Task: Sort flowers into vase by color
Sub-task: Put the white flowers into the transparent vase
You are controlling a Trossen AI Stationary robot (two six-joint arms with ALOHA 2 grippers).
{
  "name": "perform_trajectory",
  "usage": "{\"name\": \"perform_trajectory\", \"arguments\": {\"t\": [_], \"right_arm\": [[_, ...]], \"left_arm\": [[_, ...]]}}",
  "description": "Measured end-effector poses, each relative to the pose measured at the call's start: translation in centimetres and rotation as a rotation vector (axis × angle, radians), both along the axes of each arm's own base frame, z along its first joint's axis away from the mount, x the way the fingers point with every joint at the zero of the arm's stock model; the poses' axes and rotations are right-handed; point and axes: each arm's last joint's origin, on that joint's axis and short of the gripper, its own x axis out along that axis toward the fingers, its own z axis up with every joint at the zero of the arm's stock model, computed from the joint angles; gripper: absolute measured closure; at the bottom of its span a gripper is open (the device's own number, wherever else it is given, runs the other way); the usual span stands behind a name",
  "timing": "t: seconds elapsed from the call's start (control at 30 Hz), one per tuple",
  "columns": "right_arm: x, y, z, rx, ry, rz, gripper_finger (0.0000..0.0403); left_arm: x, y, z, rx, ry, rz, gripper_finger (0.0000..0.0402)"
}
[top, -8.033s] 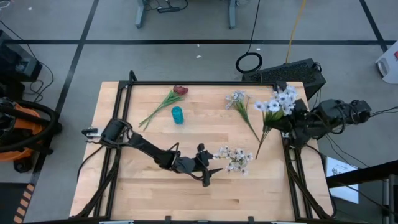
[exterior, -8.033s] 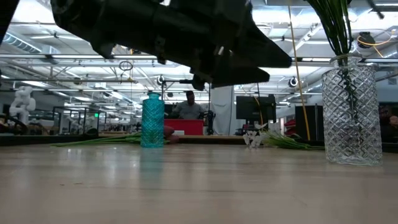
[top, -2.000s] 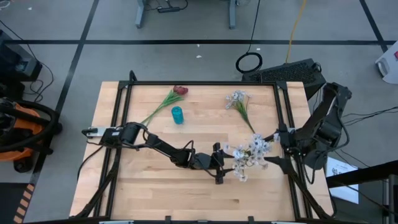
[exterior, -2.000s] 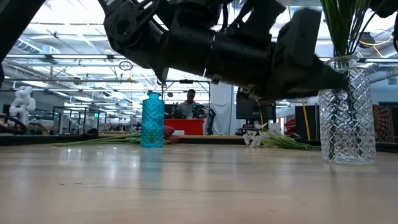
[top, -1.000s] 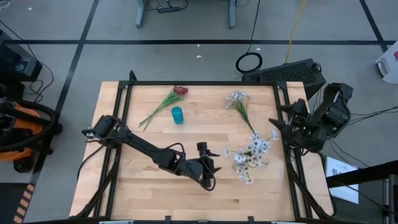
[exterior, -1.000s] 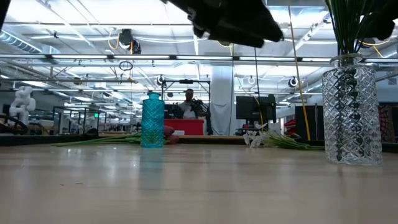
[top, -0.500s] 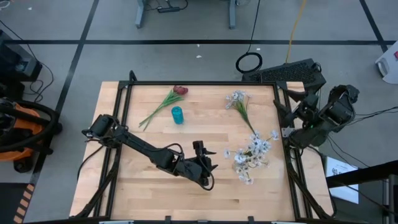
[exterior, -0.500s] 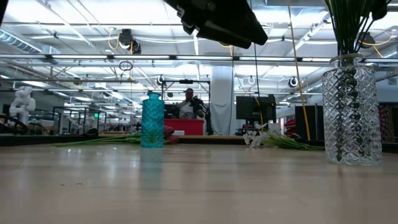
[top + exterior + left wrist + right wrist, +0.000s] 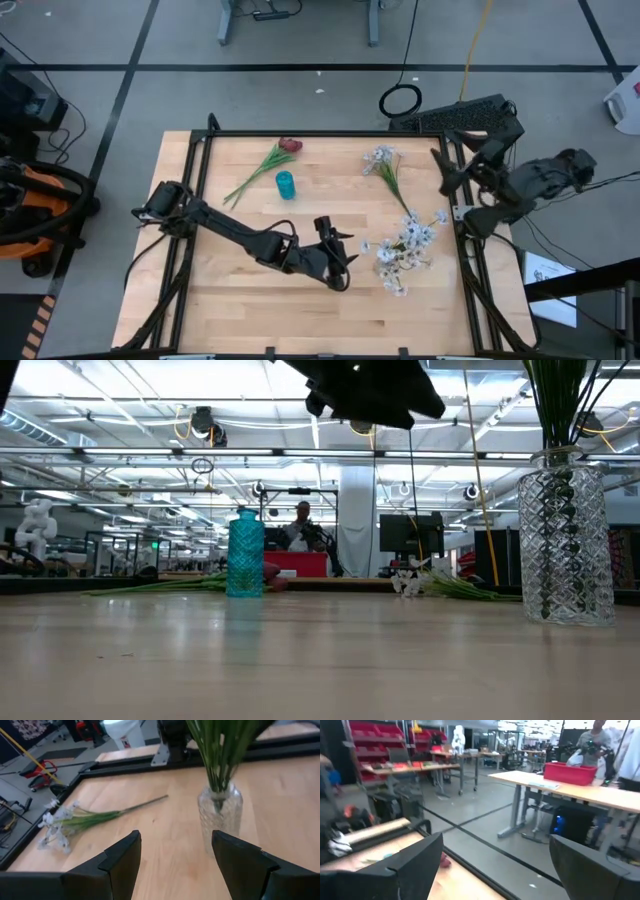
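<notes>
Left gripper (image 9: 335, 262) hovers empty, fingers spread, beside the glass vase (image 9: 566, 540) holding white flowers (image 9: 405, 248); right gripper (image 9: 447, 170) moves open high over the desk edge

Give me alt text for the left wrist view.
A clear vase of green stems stands on the wooden table ahead of the open left gripper. A white flower spray lies flat beside it.
</notes>
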Motion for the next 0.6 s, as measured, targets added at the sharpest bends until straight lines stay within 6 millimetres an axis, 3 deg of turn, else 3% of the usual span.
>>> {"name": "perform_trajectory", "arguments": {"t": [0.27, 0.5, 0.6], "right_arm": [[3.9, -2.1, -1.6, 0.007, 0.183, -0.056, 0.005], [4.8, -6.1, -2.3, 0.121, 0.224, -0.111, 0.005], [5.5, -7.9, -3.5, 0.171, 0.245, -0.126, 0.005]], "left_arm": [[0.0, -0.5, 0.6, -0.014, -0.02, -0.007, 0.0153], [-0.4, -1.7, 0.5, -0.011, -0.012, -0.036, 0.0153], [-0.6, -2.0, 0.5, -0.009, -0.01, -0.042, 0.0153]]}}
